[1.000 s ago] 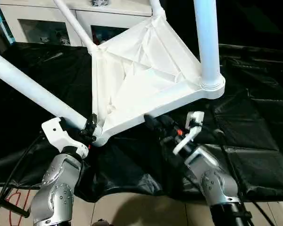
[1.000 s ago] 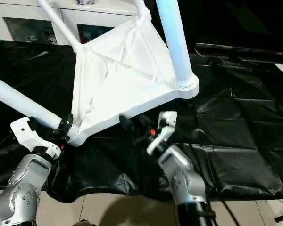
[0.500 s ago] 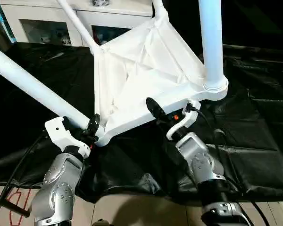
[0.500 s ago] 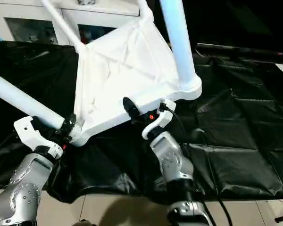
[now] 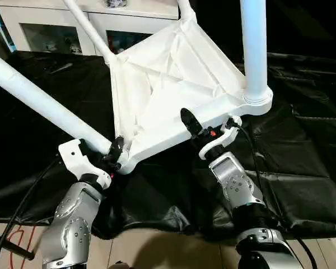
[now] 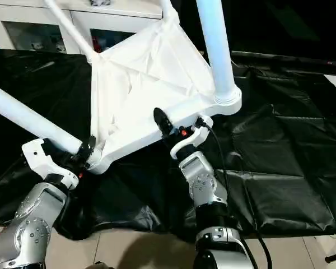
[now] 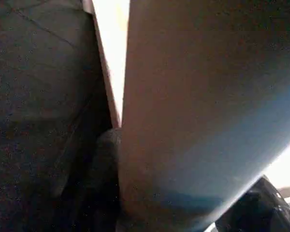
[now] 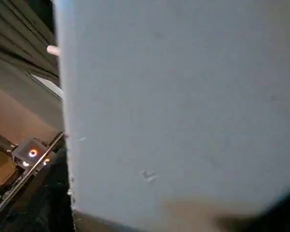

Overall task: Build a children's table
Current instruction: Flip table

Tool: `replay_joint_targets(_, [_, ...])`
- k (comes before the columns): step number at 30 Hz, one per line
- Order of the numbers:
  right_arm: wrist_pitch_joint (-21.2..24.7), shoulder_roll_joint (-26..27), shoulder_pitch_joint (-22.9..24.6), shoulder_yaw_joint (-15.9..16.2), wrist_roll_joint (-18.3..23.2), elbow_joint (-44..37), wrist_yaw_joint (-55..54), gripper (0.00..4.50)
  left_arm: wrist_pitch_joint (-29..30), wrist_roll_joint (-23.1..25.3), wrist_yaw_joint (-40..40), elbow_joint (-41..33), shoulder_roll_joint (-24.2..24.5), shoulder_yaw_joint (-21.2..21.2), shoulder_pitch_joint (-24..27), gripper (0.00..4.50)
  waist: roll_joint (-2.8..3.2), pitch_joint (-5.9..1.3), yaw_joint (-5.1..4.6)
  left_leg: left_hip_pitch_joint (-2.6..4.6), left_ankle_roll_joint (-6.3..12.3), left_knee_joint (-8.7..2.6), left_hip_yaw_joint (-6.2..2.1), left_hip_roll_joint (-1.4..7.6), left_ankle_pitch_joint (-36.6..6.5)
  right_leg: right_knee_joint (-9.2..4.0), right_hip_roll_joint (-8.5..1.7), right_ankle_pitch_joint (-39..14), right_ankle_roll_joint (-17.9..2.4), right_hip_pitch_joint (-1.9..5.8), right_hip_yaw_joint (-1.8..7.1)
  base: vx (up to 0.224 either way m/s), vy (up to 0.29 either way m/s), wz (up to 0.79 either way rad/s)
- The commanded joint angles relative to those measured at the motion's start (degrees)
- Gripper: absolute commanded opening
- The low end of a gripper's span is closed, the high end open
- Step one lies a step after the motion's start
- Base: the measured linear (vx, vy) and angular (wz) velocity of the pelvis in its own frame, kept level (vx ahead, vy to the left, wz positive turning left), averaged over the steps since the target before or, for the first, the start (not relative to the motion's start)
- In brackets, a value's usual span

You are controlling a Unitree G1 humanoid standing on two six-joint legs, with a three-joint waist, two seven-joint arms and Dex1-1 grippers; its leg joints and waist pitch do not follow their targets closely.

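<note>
Item, my view: tabletop (image 5: 173, 84) tilted underside-up over the black sheet (image 5: 302, 162), legs fitted; my left gripper (image 5: 113, 158) clenched at the near-left corner beside its leg (image 5: 39, 101), right gripper (image 5: 195, 124) on the near edge, grip undeterminable, long edge running between them.

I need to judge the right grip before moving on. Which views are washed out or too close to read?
Right wrist view: the tabletop sits so close it is a featureless pale surface. Left wrist view: a leg looms near, dim and soft. Head views: the ribbed underside glares white; the right gripper reads clearly against it.
</note>
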Motion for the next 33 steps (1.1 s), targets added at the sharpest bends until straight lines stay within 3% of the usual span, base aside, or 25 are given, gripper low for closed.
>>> replay_joint_targets(1, [-0.5, 0.9, -1.8, -1.0, 0.0, 1.4, -0.6, 3.24, 1.3, -3.2, -2.5, -0.2, -1.6, -1.9, -0.2, 2.14, 0.39, -3.23, -0.20, 1.29, 0.12, -4.31, -0.30, 2.18, -6.4, -3.23, -3.11, 1.1, -10.5, 2.06, 1.95, 0.000, 0.000, 0.00])
replay_joint_targets(8, [-1.2, 0.5, -2.2, -1.4, -0.3, 2.0, -0.8, 2.73, 0.8, -2.4, -2.6, 0.4, -1.3, -2.3, -0.5, 2.14, 0.47, -3.26, -0.23, 1.27, 0.17, -4.27, -0.32, 2.20, -5.9, -3.14, -3.05, 1.7, -10.5, 2.05, 1.93, 0.000, 0.000, 0.00])
replay_joint_targets(9, [-1.6, 0.3, -2.5, -1.8, -0.3, 2.2, -1.1, 2.65, 0.8, -1.9, -2.2, 0.8, -1.1, -2.5, -0.7, 2.70, 0.42, -3.26, -0.22, 1.29, 0.24, -4.26, -0.30, 2.18, -5.9, -3.17, -3.08, 1.7, -10.5, 2.07, 1.94, 0.000, 0.000, 0.00])
replay_joint_targets(10, [-1.6, 0.3, -2.5, -1.9, -0.3, 2.2, -1.2, 2.60, 0.8, -1.8, -2.2, 0.9, -1.1, -2.5, -0.7, 2.84, 0.44, -3.26, -0.25, 1.27, 0.15, -4.23, -0.26, 2.13, -5.8, -3.14, -3.07, 1.7, -10.6, 2.06, 1.96, 0.000, 0.000, 0.00])
replay_joint_targets(11, [-1.9, 0.1, -2.8, -2.2, -0.2, 2.3, -1.4, 2.55, 0.7, -1.9, -2.1, 1.3, -1.2, -2.3, -0.9, 2.84, 0.65, -3.26, -0.18, 1.29, 0.02, -4.21, -0.25, 2.08, -5.7, -3.14, -3.11, 1.6, -10.7, 2.01, 1.98, 0.000, 0.000, 0.00])
replay_joint_targets(14, [-2.4, -0.3, -3.0, -2.6, -0.2, 2.1, -1.7, 2.38, 0.5, -2.2, -2.3, 1.8, -1.1, -2.1, -1.1, 3.11, 0.55, -3.39, -0.23, 1.25, -0.10, -4.18, -0.28, 2.12, -5.5, -3.01, -3.03, 2.4, -11.1, 2.14, 1.90, 0.000, 0.000, 0.00])
replay_joint_targets(15, [-2.7, -0.6, -3.1, -2.9, -0.2, 2.0, -2.0, 2.31, 0.4, -2.0, -2.5, 2.2, -0.8, -2.1, -1.2, 3.27, 0.38, -3.49, -0.24, 1.18, 0.67, -3.93, -0.21, 1.99, -4.1, -2.83, -2.98, 4.4, -11.1, 2.28, 1.93, 0.000, 0.000, 0.00])
replay_joint_targets(17, [-3.3, -1.2, -3.4, -3.4, -0.4, 1.9, -2.5, 2.28, 0.2, -1.6, -2.8, 2.6, 0.0, -1.7, -1.4, 3.31, 0.64, -3.46, -0.13, 1.11, 1.36, -3.85, -0.16, 1.94, -3.2, -2.74, -3.06, 5.2, -11.5, 2.24, 1.96, 0.000, 0.000, 0.00])
replay_joint_targets(23, [-5.1, -3.9, -4.2, -5.5, -1.0, 0.8, -4.4, 2.20, 1.5, -1.8, -9.5, 0.9, 6.5, -1.8, 1.2, 3.78, 1.09, -3.43, -0.18, 1.39, 1.26, -3.90, -0.14, 2.00, -4.0, -2.72, -2.79, 4.1, -11.7, 1.96, 1.78, 0.000, 0.000, 0.00])
replay_joint_targets(24, [-5.4, -4.4, -4.4, -5.7, -1.2, 0.7, -4.5, 2.20, 1.8, -1.8, -11.1, 0.2, 8.0, -1.9, 2.2, 3.78, 1.41, -3.38, -0.17, 1.42, 0.82, -3.96, -0.19, 2.06, -4.4, -2.74, -2.84, 3.6, -11.7, 1.90, 1.77, 0.000, 0.000, 0.00])
replay_joint_targets(25, [-5.8, -4.8, -4.6, -6.0, -1.3, 0.8, -4.6, 2.20, 2.0, -1.8, -12.2, -0.3, 9.1, -2.0, 3.0, 4.03, 1.32, -3.34, -0.25, 1.33, 0.65, -4.01, -0.18, 2.01, -4.7, -2.75, -2.77, 3.2, -11.7, 1.95, 1.76, 0.000, 0.000, 0.00])
replay_joint_targets(27, [-6.3, -5.6, -5.0, -6.6, -1.2, 1.0, -5.0, 2.19, 2.0, -1.7, -13.7, -1.0, 10.8, -1.8, 4.5, 4.09, 1.51, -3.29, -0.18, 1.53, 0.02, -4.06, -0.07, 2.04, -5.8, -2.81, -2.78, 2.3, -11.6, 1.79, 1.83, 0.000, 0.000, 0.00])
replay_joint_targets(30, [-7.2, -7.0, -4.9, -7.2, -1.9, -0.4, -6.8, 2.16, 1.7, -1.7, -16.1, -2.2, 13.2, -2.0, 7.0, 4.30, 1.24, -3.21, -0.11, 1.58, -0.34, -4.14, 0.01, 2.07, -6.7, -2.88, -2.74, 1.6, -11.3, 1.75, 1.85, 0.000, 0.000, 0.00])
replay_joint_targets(33, [-7.7, -8.0, -4.5, -6.9, -3.1, -2.1, -7.6, 2.14, 1.0, -0.4, -19.0, -3.6, 15.3, -4.6, 8.7, 4.48, 1.17, -3.06, 0.09, 1.46, -0.53, -4.34, -0.03, 2.09, -7.3, -2.98, -2.80, -0.5, -10.3, 1.73, 1.89, 0.000, 0.000, 0.00])
